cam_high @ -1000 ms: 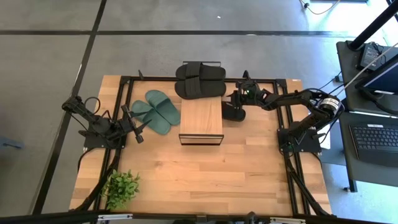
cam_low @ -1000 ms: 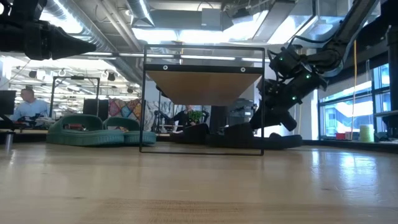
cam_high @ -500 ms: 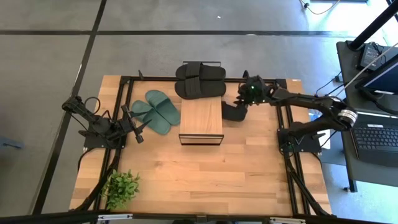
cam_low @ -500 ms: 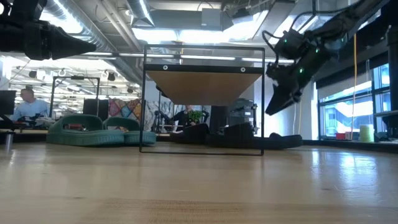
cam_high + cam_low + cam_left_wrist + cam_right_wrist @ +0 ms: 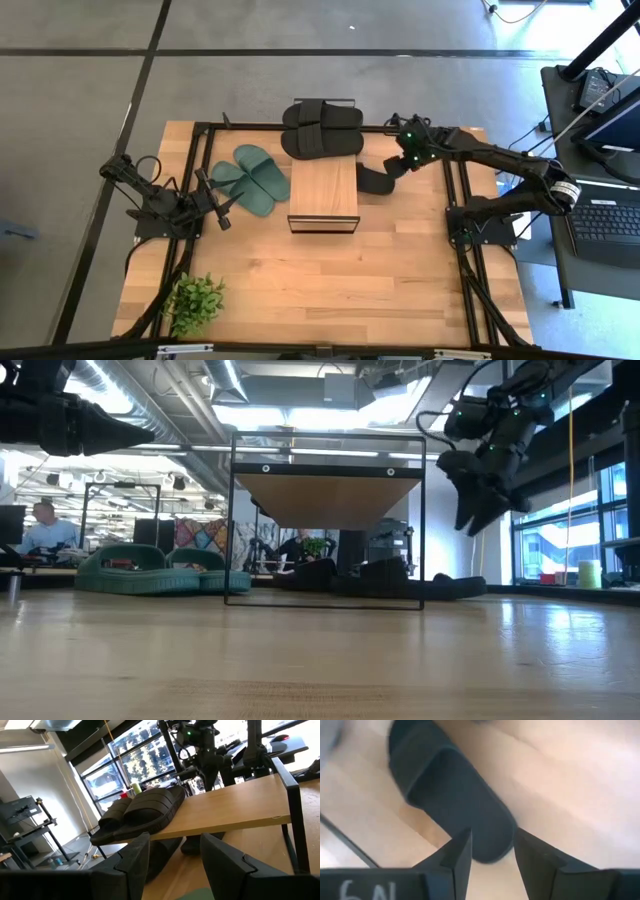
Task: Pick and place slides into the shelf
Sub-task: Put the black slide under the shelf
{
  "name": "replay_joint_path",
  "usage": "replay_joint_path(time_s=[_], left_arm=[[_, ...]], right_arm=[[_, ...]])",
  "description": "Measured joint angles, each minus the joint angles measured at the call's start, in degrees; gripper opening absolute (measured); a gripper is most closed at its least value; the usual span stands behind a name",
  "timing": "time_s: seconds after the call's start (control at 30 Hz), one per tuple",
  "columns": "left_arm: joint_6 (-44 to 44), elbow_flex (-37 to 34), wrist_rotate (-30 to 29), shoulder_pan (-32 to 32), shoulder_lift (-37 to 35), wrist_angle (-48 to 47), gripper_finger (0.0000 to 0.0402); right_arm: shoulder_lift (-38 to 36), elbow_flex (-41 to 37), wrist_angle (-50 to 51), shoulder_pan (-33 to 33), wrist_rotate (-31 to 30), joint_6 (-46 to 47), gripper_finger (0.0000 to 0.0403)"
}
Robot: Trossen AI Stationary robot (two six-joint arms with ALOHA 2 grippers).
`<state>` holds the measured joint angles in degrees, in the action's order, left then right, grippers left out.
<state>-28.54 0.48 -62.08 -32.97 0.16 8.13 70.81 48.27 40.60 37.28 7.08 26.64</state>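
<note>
Your right gripper (image 5: 404, 160) hangs at two o'clock of the shelf (image 5: 324, 192), fingers parted and empty, above a black slide (image 5: 372, 180) lying flat against the shelf's right side. Descend off-centre and the rounded rubber toe may squirt aside or jam on the thin black frame. Two matte black slides (image 5: 320, 128) overhang the smooth plank's twelve-o'clock end; a nudge could tip them. Your left gripper (image 5: 222, 203) waits parted at nine o'clock.
</note>
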Motion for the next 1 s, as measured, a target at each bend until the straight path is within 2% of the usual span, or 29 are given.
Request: replay_joint_path(time_s=[0.17, 0.37, 1.0], left_arm=[[4.4, 0.0, 0.0, 0.0, 0.0, 0.0, 0.0168], [5.7, 0.0, 0.0, 0.0, 0.0, 0.0, 0.0168], [5.6, 0.0, 0.0, 0.0, 0.0, 0.0, 0.0168]], right_arm=[[0.0, -3.1, 0.5, 0.0, -0.1, 12.3, 0.0146], [0.0, -6.5, -0.6, 0.0, -0.1, 16.5, 0.0145], [0.1, -19.6, -20.2, 0.0, 1.0, 21.9, 0.0145]])
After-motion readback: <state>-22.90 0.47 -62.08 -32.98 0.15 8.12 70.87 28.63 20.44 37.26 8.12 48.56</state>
